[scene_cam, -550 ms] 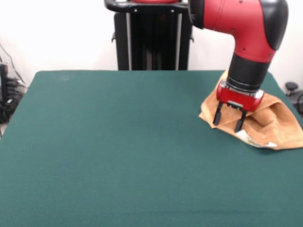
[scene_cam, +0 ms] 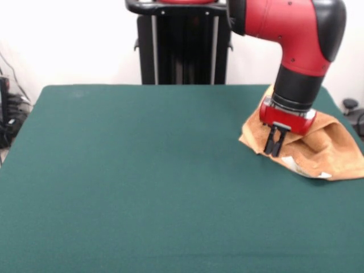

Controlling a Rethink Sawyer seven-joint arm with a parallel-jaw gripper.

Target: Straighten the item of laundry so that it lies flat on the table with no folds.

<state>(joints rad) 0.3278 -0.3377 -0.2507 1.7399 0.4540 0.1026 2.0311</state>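
Note:
The orange-tan towel [scene_cam: 327, 149] lies crumpled at the right edge of the dark green table [scene_cam: 142, 176], with a raised fold across its middle. Its white tag [scene_cam: 324, 175] shows at the near edge. The red and black arm comes down from the top right. My gripper [scene_cam: 273, 149] points straight down onto the towel's near left part. Its black fingers [scene_cam: 269, 143] are close together, with their tips at the cloth, pinching it. The arm hides the far part of the towel.
The robot's black pedestal [scene_cam: 179, 45] stands at the far side of the table. Cables and dark equipment [scene_cam: 8, 114] lie off the left edge. A dark object [scene_cam: 351, 108] sits beyond the right edge.

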